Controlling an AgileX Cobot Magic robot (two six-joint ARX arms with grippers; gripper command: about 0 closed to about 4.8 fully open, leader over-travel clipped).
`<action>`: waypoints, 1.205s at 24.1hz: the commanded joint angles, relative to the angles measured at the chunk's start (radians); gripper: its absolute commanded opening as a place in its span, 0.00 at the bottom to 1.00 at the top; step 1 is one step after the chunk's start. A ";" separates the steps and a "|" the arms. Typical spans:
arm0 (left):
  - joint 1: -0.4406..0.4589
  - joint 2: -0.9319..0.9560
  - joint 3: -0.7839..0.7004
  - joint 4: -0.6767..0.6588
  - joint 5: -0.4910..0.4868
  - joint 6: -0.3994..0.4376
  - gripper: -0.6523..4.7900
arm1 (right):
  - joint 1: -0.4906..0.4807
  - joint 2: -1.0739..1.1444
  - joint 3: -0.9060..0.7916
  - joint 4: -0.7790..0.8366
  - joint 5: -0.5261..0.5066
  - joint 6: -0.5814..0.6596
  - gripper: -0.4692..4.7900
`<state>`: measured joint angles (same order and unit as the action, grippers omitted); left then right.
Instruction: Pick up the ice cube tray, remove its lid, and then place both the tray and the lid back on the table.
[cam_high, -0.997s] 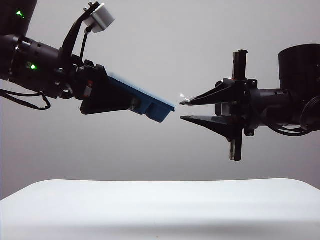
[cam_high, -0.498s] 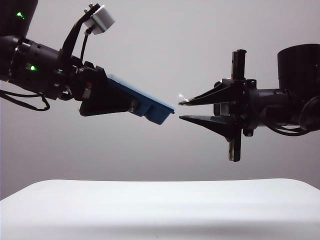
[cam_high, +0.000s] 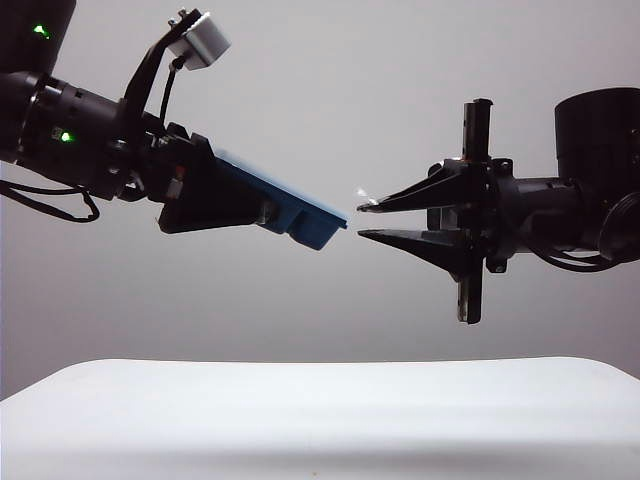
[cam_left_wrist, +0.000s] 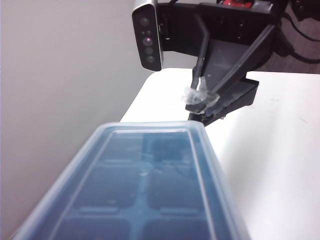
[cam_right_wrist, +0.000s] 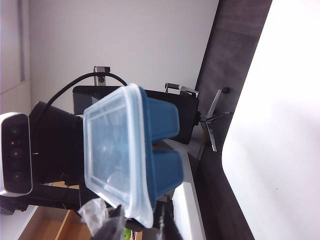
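Left gripper (cam_high: 262, 208) holds one tray (cam_high: 290, 205) aloft at 9 o'clock, well above the desk (cam_high: 320, 400), far end tilted down toward 3 o'clock, likely to offer the lid's corner. One lid (cam_right_wrist: 112, 150) is on the tray, not yet off. Right gripper (cam_high: 362, 222), at 3 o'clock, jaws narrowly parted and empty, sits just beside that end. Two grippers, six compartments.

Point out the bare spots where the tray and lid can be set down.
The whole white table lies bare under both arms, from its left rim to its right. It is crowded only up in the air: the left hand holds the tray with the lid on, close to the right hand.
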<state>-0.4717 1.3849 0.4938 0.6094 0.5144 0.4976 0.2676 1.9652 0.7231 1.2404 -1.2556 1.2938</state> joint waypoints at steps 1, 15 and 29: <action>-0.001 -0.002 0.002 0.019 0.003 0.000 0.61 | 0.010 -0.005 0.002 0.013 0.000 0.004 0.26; -0.002 -0.002 0.002 0.018 0.019 -0.003 0.61 | 0.032 -0.005 0.003 0.014 0.022 -0.012 0.09; -0.002 -0.002 0.002 -0.004 0.023 -0.008 0.61 | 0.031 -0.005 0.133 0.077 0.003 0.062 0.08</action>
<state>-0.4622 1.3804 0.4965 0.6460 0.4862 0.4858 0.2905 1.9697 0.8211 1.2663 -1.2491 1.3354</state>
